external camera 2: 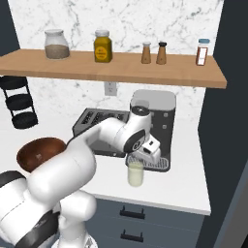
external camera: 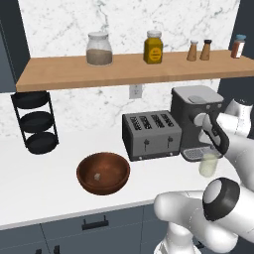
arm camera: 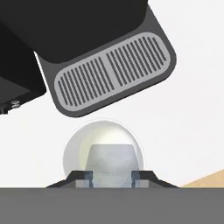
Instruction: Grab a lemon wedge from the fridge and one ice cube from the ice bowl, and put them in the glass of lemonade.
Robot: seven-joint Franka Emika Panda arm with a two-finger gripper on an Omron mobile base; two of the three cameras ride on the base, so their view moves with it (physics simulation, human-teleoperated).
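End effector (arm camera: 112, 178) hovers directly above the glass of lemonade (arm camera: 103, 151), fingers pinched narrowly on a pale ice cube (arm camera: 112, 164). The glass stands on the white table (arm camera: 192, 122) at the coffee machine's drip tray (arm camera: 114, 70), at its six o'clock. Small, stiff and probably slick, the cube suits a grip across flat opposite faces.

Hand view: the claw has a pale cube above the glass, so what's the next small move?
Probably open the claw: the ice cube it holds sits directly over the glass of lemonade, so a release should drop it in.
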